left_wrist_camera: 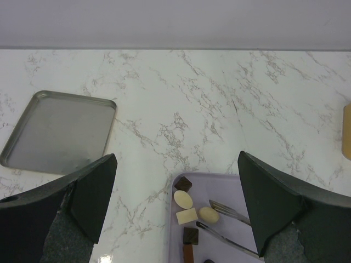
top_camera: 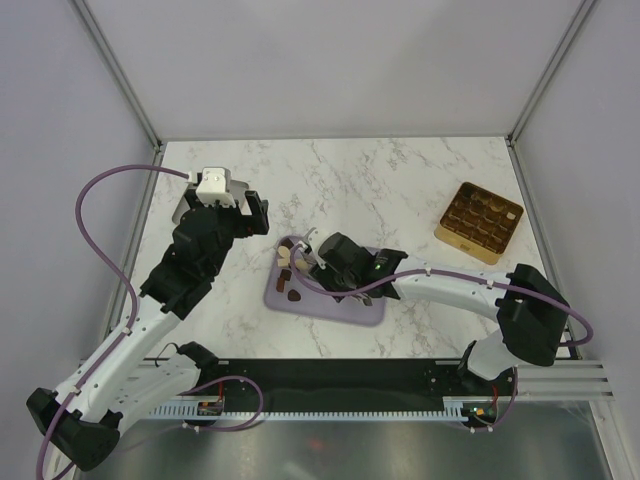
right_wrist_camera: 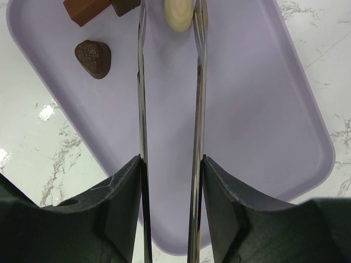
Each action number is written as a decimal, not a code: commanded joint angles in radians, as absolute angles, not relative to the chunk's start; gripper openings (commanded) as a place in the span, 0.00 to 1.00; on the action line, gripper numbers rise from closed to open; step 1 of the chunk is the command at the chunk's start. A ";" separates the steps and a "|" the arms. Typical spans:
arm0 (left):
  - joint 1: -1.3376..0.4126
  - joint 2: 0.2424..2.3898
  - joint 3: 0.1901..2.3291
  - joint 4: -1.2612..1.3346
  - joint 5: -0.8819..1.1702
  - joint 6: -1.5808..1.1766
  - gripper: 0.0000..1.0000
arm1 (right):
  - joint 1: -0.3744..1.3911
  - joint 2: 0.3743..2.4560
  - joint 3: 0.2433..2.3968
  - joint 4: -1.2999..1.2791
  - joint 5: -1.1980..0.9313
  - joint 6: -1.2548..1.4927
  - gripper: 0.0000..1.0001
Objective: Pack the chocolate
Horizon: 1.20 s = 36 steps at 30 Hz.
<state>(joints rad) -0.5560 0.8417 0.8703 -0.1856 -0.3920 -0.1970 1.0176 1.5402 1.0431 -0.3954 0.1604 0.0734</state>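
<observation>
The chocolate lies at the left end of the lilac tray (top_camera: 345, 310). In the left wrist view I see a dark square (left_wrist_camera: 183, 183), a cream oval (left_wrist_camera: 183, 199), a cream block (left_wrist_camera: 187, 216), a cream round piece (left_wrist_camera: 208, 215) and a dark square (left_wrist_camera: 190, 235). My right gripper (right_wrist_camera: 171, 164) is shut on the metal tongs (right_wrist_camera: 142, 109). The tong tips stand either side of a cream piece (right_wrist_camera: 179, 13). A dark heart-shaped piece (right_wrist_camera: 94, 56) and a mid brown bar (right_wrist_camera: 82, 10) lie to their left. My left gripper (left_wrist_camera: 176, 159) is open and empty, above the table beside the tray's left end.
The gold compartmented box (top_camera: 479, 222) stands at the right of the table, well away from the tray. A flat metal tray (left_wrist_camera: 60, 131) lies on the marble far left, under my left arm. Frame posts and grey walls bound the table.
</observation>
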 commanded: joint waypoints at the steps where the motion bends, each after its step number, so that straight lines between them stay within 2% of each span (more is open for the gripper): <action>1: -0.554 0.836 0.896 -0.158 -0.426 -0.158 1.00 | 1.025 1.546 1.035 -0.351 0.155 0.061 0.53; 20: -0.554 0.834 0.896 -0.158 -0.431 -0.156 1.00 | 1.028 1.529 1.074 -0.462 0.262 0.086 0.41; 30: -0.554 0.833 0.894 -0.161 -0.431 -0.158 1.00 | 1.008 1.493 1.137 -0.571 0.279 0.156 0.39; 36: -0.554 0.833 0.894 -0.158 -0.431 -0.158 1.00 | 0.939 1.439 1.158 -0.620 0.262 0.190 0.38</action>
<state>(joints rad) -0.5560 0.8417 0.8703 -0.1856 -0.3946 -0.1967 0.9760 1.5013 1.1091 -0.5884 0.2466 0.1524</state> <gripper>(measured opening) 0.993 0.381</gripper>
